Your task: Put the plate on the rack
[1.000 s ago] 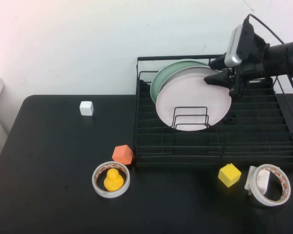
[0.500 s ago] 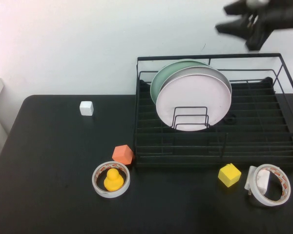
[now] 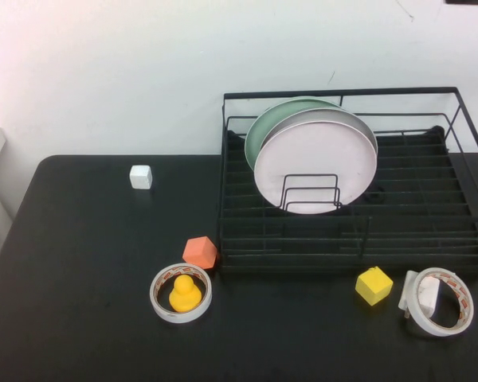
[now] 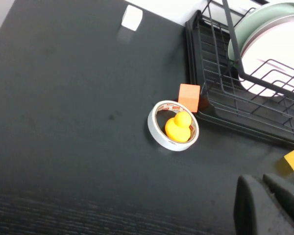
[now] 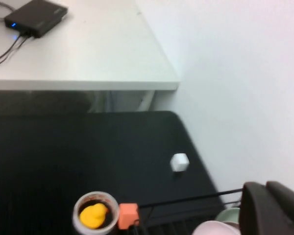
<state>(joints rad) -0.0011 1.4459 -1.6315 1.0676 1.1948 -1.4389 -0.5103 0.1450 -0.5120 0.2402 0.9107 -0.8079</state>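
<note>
The pale pink plate point(image 3: 315, 163) stands upright in the black wire rack point(image 3: 430, 239), leaning between the upright dividers in front of a pale green plate point(image 3: 263, 127). It also shows in the left wrist view point(image 4: 279, 54) and as a sliver in the right wrist view point(image 5: 210, 229). Neither gripper shows in the high view. My left gripper point(image 4: 261, 180) is shut and empty, high above the table's front. My right gripper point(image 5: 265, 188) is shut and empty, high above the rack's back rail point(image 5: 186, 199).
On the black table lie a white cube point(image 3: 141, 176), an orange cube point(image 3: 200, 251), a tape ring holding a yellow duck point(image 3: 184, 294), a yellow cube point(image 3: 374, 285) and a second tape roll point(image 3: 438, 312). The right half of the rack holds nothing.
My right gripper has let go of the pink plate and risen up and out of the high view. The plate stays standing in the rack.
</note>
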